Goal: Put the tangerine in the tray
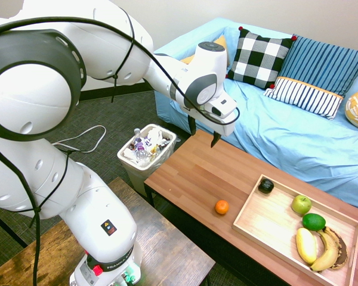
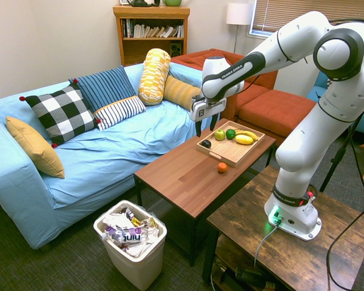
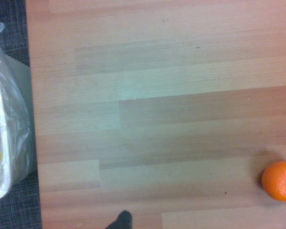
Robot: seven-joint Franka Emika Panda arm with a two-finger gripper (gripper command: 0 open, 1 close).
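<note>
a: first exterior view, nearest us the arm's base, then the tangerine on the coffee table, just beside the tray, outside its rim.
b: the gripper?
a: high above the table, well apart from the tangerine, fingers spread, empty.
b: second exterior view?
a: trash bin nearest; tangerine just beside the tray; apple, lime and bananas in it.
b: wrist view?
a: tangerine at the edge, so not centred for a grasp yet.

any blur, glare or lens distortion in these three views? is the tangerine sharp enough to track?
First exterior view: wide-angle bulge on the near arm; tangerine sharp on the table beside the tray. Second exterior view: evenly lit, tangerine small but clear. Wrist view: soft focus, pale glare on the wood, tangerine slightly blurred at the frame edge.
</note>
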